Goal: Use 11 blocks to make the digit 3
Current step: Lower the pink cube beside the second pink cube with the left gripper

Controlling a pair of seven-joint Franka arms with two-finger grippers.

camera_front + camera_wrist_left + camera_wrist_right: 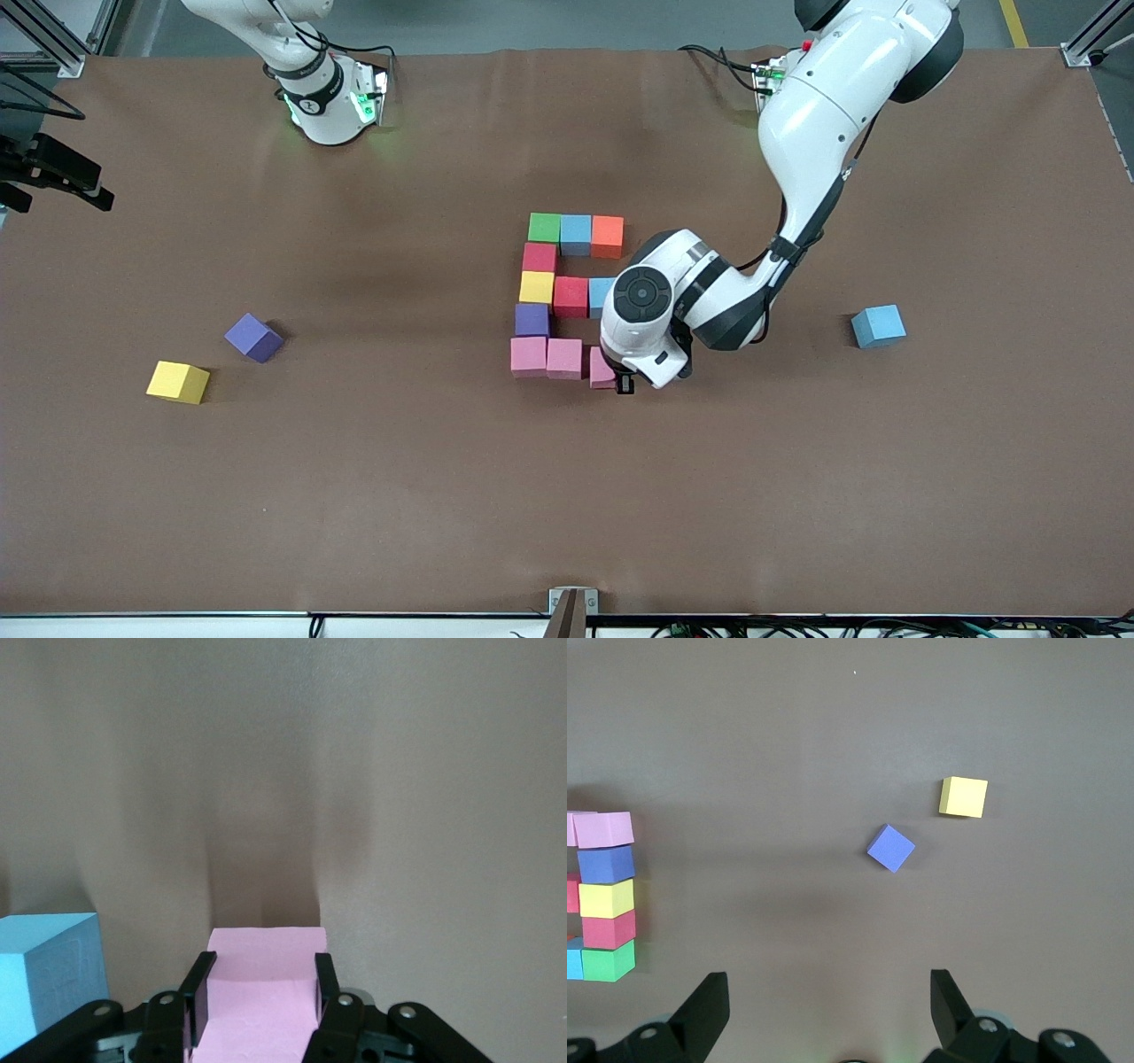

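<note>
Here, the left gripper (623, 383) clamped a pink block (262, 992) at the digit 3 (567, 297); the right gripper (828, 1010) waited, jaws wide and empty.

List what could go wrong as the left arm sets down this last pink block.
1. The left gripper is shut on the pink block right beside the second pink block; a crooked release could nudge that row out of line.
2. The light blue block sits close to the left gripper's fingers, so opening or lifting away could clip it.
3. The wrist hides part of the block in the front view, so a gap there may go unseen.
</note>
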